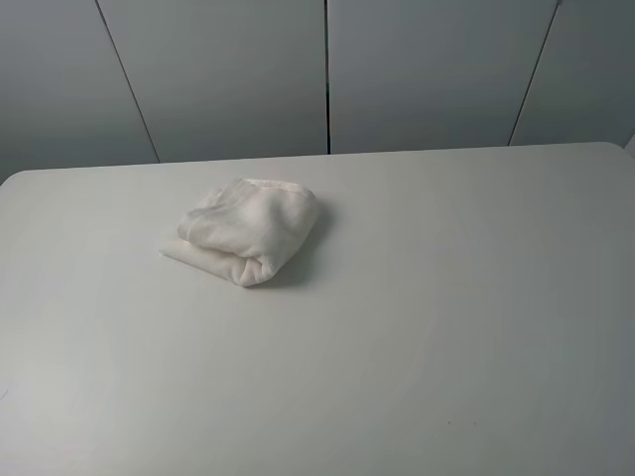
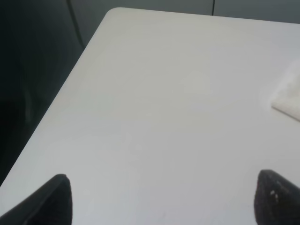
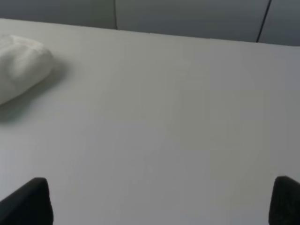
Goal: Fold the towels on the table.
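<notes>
The white towel (image 1: 248, 230) lies bunched in a rounded, folded lump on the white table (image 1: 446, 297), left of centre toward the back. A corner of the towel shows in the left wrist view (image 2: 288, 101), and its rounded end shows in the right wrist view (image 3: 21, 65). My left gripper (image 2: 161, 199) is open and empty over bare table near the table's left edge; only its dark fingertips (image 2: 54, 201) show. My right gripper (image 3: 161, 201) is open and empty over bare table, well away from the towel. Neither gripper shows in the exterior high view.
A grey panelled wall (image 1: 327, 69) stands behind the table. The table's rounded back left corner (image 2: 115, 11) and left edge show in the left wrist view, with dark space beyond.
</notes>
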Tool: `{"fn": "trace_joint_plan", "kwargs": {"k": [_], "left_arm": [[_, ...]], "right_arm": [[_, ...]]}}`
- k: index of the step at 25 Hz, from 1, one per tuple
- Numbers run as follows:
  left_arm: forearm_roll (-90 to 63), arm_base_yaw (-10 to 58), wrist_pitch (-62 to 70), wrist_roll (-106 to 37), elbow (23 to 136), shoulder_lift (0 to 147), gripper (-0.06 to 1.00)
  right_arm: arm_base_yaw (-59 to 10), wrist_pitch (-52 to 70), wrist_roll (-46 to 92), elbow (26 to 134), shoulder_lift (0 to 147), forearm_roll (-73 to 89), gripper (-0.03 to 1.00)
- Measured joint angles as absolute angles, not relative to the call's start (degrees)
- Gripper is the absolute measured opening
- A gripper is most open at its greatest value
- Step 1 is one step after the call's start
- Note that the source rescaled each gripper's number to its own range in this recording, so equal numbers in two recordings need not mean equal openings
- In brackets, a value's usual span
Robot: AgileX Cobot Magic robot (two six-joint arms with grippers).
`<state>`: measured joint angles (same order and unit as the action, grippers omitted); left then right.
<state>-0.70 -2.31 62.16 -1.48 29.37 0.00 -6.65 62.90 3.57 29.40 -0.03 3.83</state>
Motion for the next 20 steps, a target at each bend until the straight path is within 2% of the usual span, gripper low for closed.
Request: {"fn": "trace_joint_plan", "kwargs": {"k": [8,20], "left_arm": [[0.00,-2.31,62.16,-1.02,29.37,0.00,1.00],[0.00,0.40,62.16,-0.83,29.37,0.00,1.00]], "right_arm": [[-4.06,62.86,2.42,29.40,-0.03,3.71,1.00],[-3.91,62.86,2.19,29.40,-0.03,3.71,1.00]]}}
